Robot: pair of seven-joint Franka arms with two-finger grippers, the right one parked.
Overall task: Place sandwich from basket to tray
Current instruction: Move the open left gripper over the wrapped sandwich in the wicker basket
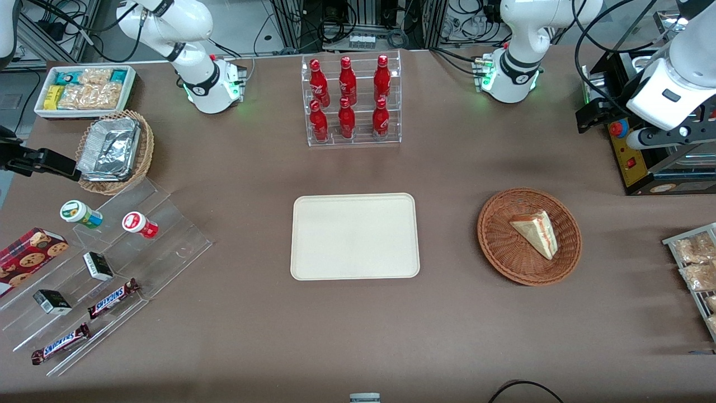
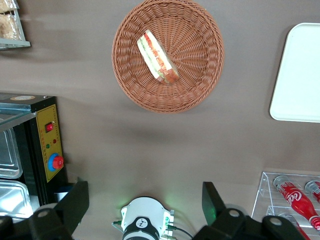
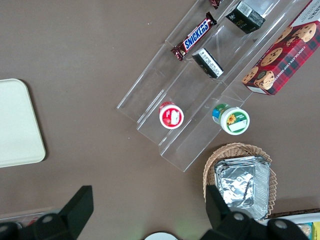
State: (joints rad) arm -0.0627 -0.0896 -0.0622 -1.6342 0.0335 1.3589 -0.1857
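Left tool (image 2: 145, 200) is up high over the table (image 1: 358, 336), well clear of everything, fingers (image 2: 75, 200) spread wide with nothing between them. In the front view its arm housing and black fingers show at the working arm's end, above a black control box (image 1: 643, 162).

Sandwich (image 1: 537, 232) lies in the basket (image 1: 503, 252), standing on the weave, its layered cut edge facing up, in the front view its point toward 5 o'clock. Wrist view shows the same wedge (image 2: 157, 56) off-centre in the basket (image 2: 200, 75), red and green filling visible along the cut edge.

Tray (image 1: 313, 263) sits mid-table, bare, well apart from the basket, which lies toward the working arm's end. Tray corner (image 2: 300, 75) also shows in the wrist view.

Bottle rack (image 1: 351, 101) with six red bottles stands farther from the front camera than the tray. Foil trays in a tan basket (image 1: 114, 151) and a clear stepped shelf (image 1: 112, 268) of snacks are toward the parked arm's end.
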